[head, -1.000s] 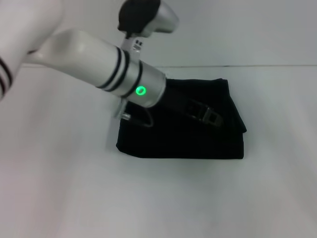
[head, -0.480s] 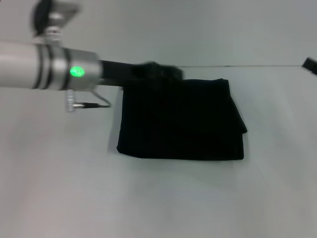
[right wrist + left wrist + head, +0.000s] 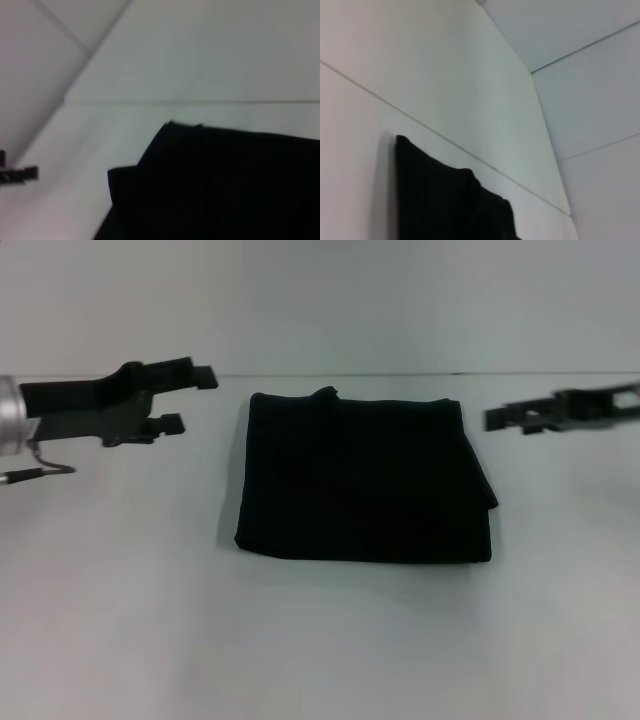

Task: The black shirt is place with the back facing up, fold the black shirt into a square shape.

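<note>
**Black cloth lay folded as the left arm drew clear**

Black, soft and plain, the short-sleeved shirt [image 3: 365,480] lay on the white table [image 3: 320,640] as a compact, nearly square packet, one small bump of cloth standing at its far edge and a layer poking out a little at its right side. A second earlier the left arm had reached across the shirt; half a second earlier it was swinging off past the shirt's left edge. By this moment the left gripper [image 3: 190,398] hung to the left of the shirt, off the cloth, its two black fingers parted and holding nothing. The right gripper [image 3: 505,418] had come into view just right of the shirt, also clear of it; its fingers were parted. Judged from the shape, the folding looked finished or nearly so, with the left arm retreating and the right coming in.
</note>
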